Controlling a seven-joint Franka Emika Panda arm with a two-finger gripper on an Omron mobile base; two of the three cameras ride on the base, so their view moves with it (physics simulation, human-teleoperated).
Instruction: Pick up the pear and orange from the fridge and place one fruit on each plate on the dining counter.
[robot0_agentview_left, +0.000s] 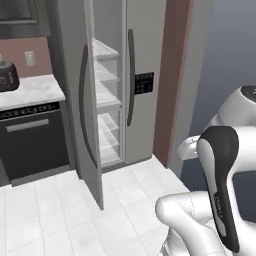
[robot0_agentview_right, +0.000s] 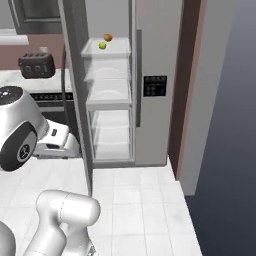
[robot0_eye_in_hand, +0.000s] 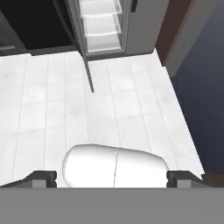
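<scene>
Two fruits sit on the top glass shelf (robot0_agentview_right: 106, 48) of the fridge (robot0_agentview_right: 150, 75), way up high in the right base view: the pear (robot0_agentview_right: 102, 45), bright yellow-green, is nearer the front edge, and the orange (robot0_agentview_right: 108, 37) is just behind it and a touch to the right. They look close together, but I can't tell if they're touching, they're tiny at this range.

The fridge's left door (robot0_agentview_left: 80, 100) is swung wide open, edge pointing out over the white tiled floor (robot0_agentview_left: 50, 215), and the right door (robot0_agentview_left: 145, 75) is closed, with the dark dispenser panel (robot0_agentview_left: 144, 83) on it. Inside it's all white with clear shelves stacked down. From the left base view you see the shelves at a slant, and the fruit is hidden there by the open left door.

The gripper (robot0_eye_in_hand: 112, 178) shows in the hand view, with both dark fingertips (robot0_eye_in_hand: 41, 177) spread out near the two bottom corners, so the jaws are released wide with nothing between them. It's looking down at the floor, with the fridge's lower shelves far off at the top.

Left of the fridge there's a marble worktop (robot0_agentview_left: 30, 90) with a dark toaster (robot0_agentview_right: 36, 65) on it and a black dishwasher front (robot0_agentview_left: 32, 140) underneath. A brown wall panel (robot0_agentview_right: 187, 85) runs down the fridge's right side.
</scene>
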